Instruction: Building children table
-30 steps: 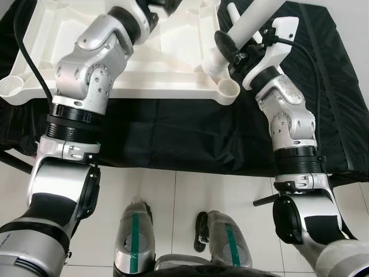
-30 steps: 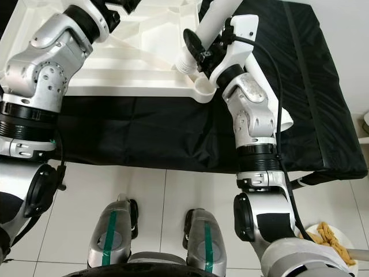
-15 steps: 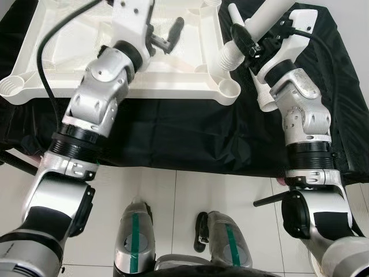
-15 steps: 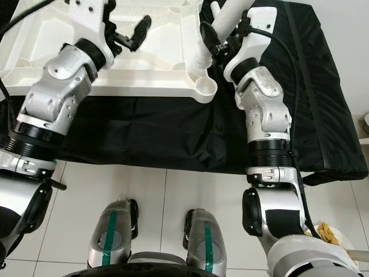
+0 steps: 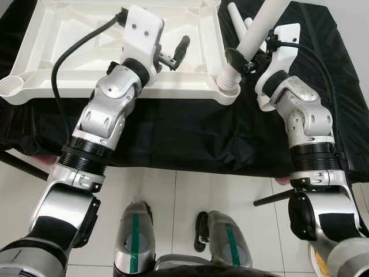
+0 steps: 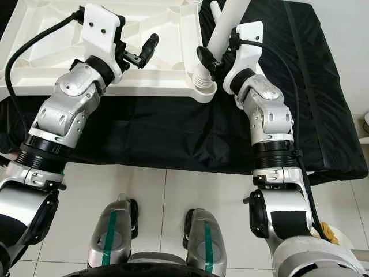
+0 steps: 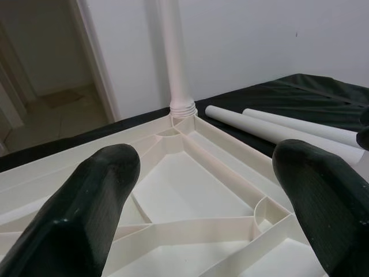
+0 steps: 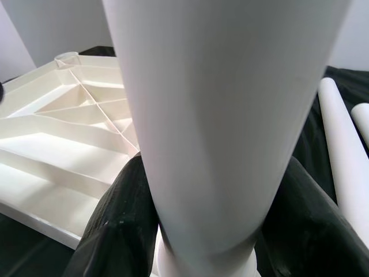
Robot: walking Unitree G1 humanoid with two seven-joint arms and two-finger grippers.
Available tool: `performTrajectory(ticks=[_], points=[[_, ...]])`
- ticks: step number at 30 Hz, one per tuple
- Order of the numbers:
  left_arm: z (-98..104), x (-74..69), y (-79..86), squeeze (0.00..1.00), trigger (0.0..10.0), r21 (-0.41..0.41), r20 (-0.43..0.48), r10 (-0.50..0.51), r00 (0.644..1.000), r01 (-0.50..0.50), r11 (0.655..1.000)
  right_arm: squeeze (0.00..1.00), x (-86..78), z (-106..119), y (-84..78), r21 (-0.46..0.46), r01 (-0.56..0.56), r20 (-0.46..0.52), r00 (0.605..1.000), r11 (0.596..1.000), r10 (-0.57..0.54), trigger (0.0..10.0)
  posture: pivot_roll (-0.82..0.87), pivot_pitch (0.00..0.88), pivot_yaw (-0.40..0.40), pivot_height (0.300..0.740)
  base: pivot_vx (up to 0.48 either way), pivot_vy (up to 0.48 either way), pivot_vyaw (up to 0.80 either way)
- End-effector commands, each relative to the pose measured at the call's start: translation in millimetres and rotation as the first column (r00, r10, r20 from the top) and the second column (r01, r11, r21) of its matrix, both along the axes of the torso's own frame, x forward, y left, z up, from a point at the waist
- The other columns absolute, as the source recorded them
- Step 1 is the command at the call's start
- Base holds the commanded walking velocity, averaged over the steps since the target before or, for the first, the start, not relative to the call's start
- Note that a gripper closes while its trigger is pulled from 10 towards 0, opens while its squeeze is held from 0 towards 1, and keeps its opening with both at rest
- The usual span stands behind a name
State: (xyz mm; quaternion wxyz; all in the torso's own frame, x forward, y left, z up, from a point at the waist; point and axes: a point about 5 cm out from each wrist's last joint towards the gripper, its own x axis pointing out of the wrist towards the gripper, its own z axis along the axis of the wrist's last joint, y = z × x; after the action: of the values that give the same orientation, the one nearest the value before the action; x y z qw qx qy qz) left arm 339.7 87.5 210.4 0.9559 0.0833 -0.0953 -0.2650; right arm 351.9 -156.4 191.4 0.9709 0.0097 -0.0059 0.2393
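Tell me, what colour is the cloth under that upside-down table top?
Black. The cloth shows best in the right eye view, spread beneath the white table top.

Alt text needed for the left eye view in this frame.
The right tool grips a white table leg, its threaded end at the near corner socket of the upturned white tabletop on black cloth. The left tool hovers open over the tabletop.

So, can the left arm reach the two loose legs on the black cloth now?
Probably not easily: the loose legs lie beyond the tabletop on the right gripper side, and that arm with its held leg stands between.
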Motion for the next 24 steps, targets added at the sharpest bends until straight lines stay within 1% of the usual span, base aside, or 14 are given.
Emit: performTrajectory(ticks=[1,16,21,24], points=[[0,-1.7,-0.3,0.0,10.0,0.006,0.021,0.011,1.0,-0.012,1.0,0.0,0.8,-2,-2.9,0.0,0.01,-0.011,1.0,1.0,-0.01,10.0,0.04,0.0,-0.028,0.74,0.0,0.0,0.0],[-1,-7.8,-5.0,0.0,10.0,0.024,0.039,-0.011,0.999,0.01,1.0,0.0,7.7,-8,-8.8,-0.005,0.055,-0.081,0.995,0.998,-0.055,10.0,0.04,0.002,-0.038,0.74,0.0,0.0,0.0],[-1,-9.2,-5.9,0.0,10.0,0.027,0.041,-0.007,0.999,0.006,1.0,0.0,10.2,-10,-8.6,-0.009,0.058,-0.097,0.994,0.998,-0.059,10.0,0.04,0.012,-0.043,0.74,0.0,0.0,0.0],[0,-9.3,-4.4,0.0,10.0,0.023,0.041,0.001,0.999,-0.002,1.0,0.0,11.7,-12,-5.5,-0.013,0.053,-0.102,0.993,0.999,-0.054,10.0,0.04,0.018,-0.046,0.74,0.0,0.0,0.0]])
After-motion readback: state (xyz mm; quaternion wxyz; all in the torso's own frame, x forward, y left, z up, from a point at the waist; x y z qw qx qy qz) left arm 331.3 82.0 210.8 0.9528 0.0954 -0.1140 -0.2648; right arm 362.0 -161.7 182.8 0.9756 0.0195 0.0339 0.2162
